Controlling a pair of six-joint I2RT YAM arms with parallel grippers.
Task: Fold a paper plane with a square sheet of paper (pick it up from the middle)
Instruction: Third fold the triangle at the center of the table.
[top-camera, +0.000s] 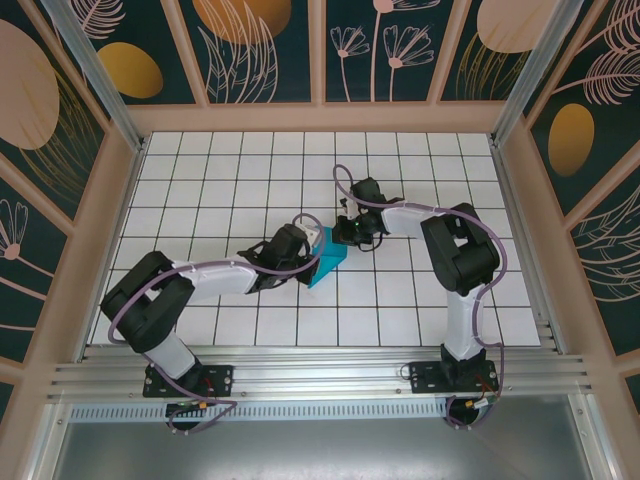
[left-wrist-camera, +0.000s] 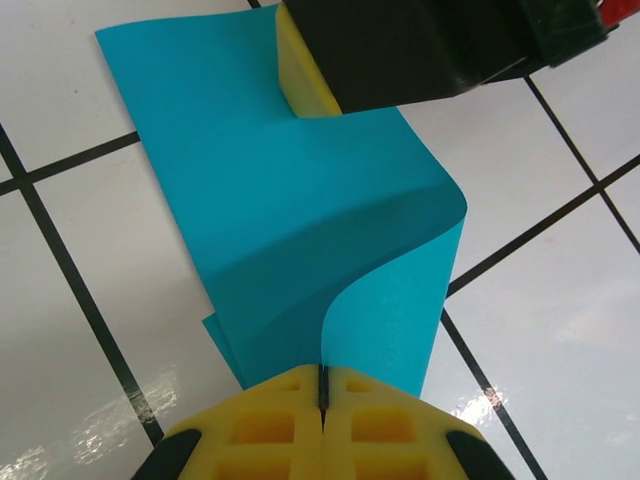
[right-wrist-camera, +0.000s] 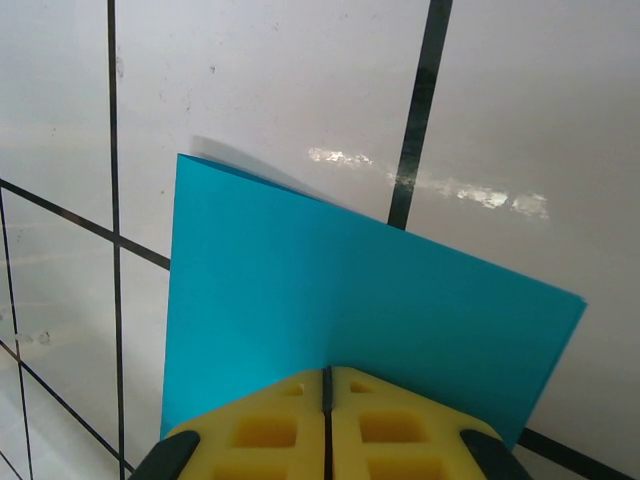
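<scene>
The square sheet of paper (top-camera: 327, 267) is teal and folded over, lying near the table's middle between both grippers. In the left wrist view the sheet (left-wrist-camera: 300, 220) has a flap curling up off the lower layers, and my left gripper (left-wrist-camera: 322, 385) is shut on that flap's edge. My right gripper (right-wrist-camera: 326, 385) is shut on the sheet (right-wrist-camera: 340, 290) at its other side. Its yellow finger (left-wrist-camera: 300, 75) rests at the paper's far edge. From above, the left gripper (top-camera: 308, 252) and the right gripper (top-camera: 341, 238) almost meet over the paper. No paper plane is in view.
The white tabletop (top-camera: 420, 180) has a black grid and is walled by a wooden frame with aluminium posts. An aluminium rail (top-camera: 320, 375) runs along the near edge by the arm bases. Bare tiles lie to the back, left and right of the paper.
</scene>
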